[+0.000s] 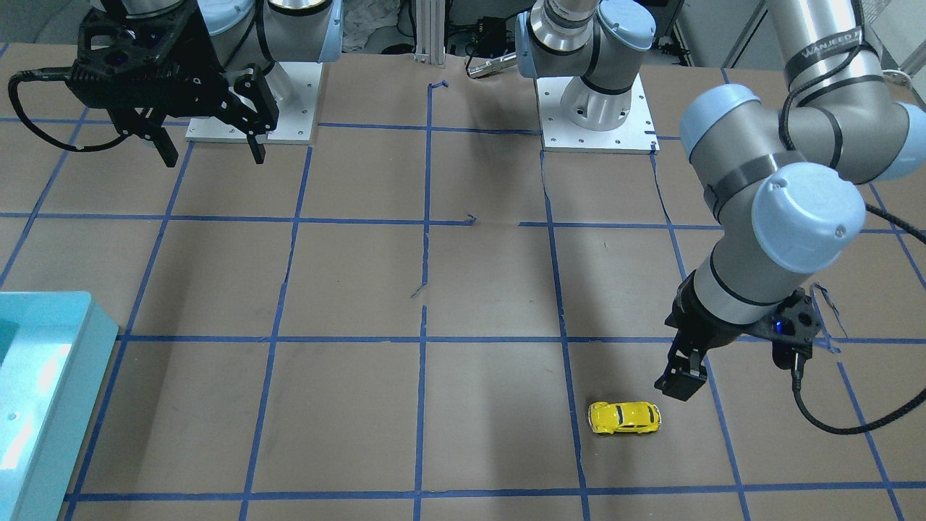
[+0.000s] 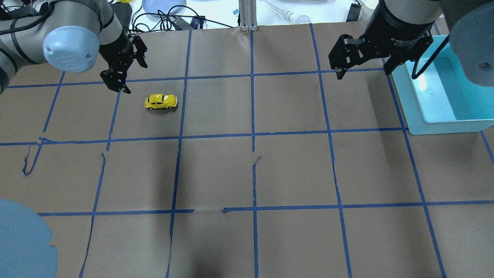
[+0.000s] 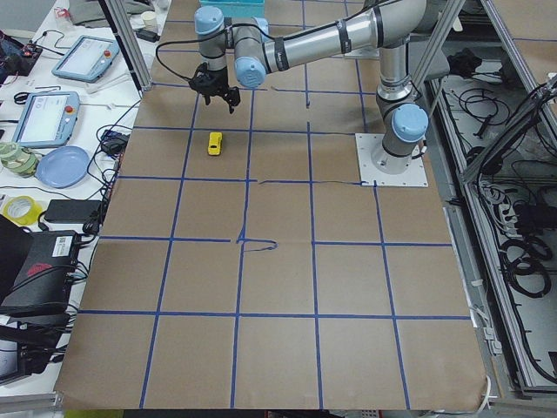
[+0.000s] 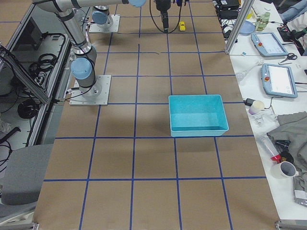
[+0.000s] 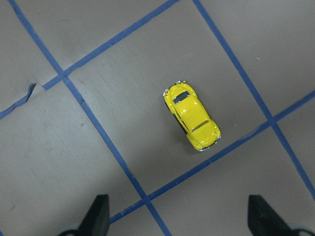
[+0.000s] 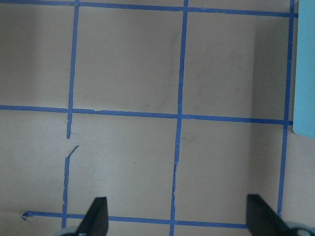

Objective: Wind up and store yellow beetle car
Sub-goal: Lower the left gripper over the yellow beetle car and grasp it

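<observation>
The yellow beetle car [image 2: 161, 102] stands on its wheels on the brown paper at the far left of the table. It also shows in the front view [image 1: 624, 418] and the left wrist view [image 5: 192, 117]. My left gripper [image 2: 135, 78] is open and empty. It hovers above the table just beside the car, on its outer far side, apart from it; the left wrist view [image 5: 181, 219] shows both fingertips wide apart with the car ahead of them. My right gripper [image 2: 364, 71] is open and empty, high above the far right of the table next to the teal bin [image 2: 409, 100].
The teal bin is an open rectangular tub at the table's right end, also seen in the front view [image 1: 65, 376] and the right side view [image 4: 196, 129]. Blue tape lines grid the paper, and the tape is broken in places. Cables and tablets lie beyond the far edge.
</observation>
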Robot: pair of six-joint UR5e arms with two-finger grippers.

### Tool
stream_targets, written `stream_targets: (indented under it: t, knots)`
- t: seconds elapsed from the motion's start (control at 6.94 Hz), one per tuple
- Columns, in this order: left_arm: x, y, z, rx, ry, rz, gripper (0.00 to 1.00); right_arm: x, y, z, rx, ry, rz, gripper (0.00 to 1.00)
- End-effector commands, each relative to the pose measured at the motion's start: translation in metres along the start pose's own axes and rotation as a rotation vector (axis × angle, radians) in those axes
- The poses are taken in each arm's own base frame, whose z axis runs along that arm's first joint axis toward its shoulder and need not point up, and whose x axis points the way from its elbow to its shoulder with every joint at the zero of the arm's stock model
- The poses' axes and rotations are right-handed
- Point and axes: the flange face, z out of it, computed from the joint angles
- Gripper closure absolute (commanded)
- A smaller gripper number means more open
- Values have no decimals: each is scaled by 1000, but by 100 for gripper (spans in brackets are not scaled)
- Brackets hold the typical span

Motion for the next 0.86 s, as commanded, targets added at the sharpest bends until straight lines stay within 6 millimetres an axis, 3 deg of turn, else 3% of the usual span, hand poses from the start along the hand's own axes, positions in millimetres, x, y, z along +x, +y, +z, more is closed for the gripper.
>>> stream_targets:
  t: [0.0,0.29,0.72]
  knots:
    - [29,-4,67,-122,54,-208,0,0,0,0,0,0,-1,0]
    - [36,-7,112,-134,17,-241,0,0,0,0,0,0,-1,0]
    - [38,-25,133,-130,27,-275,0,0,0,0,0,1,-1,0]
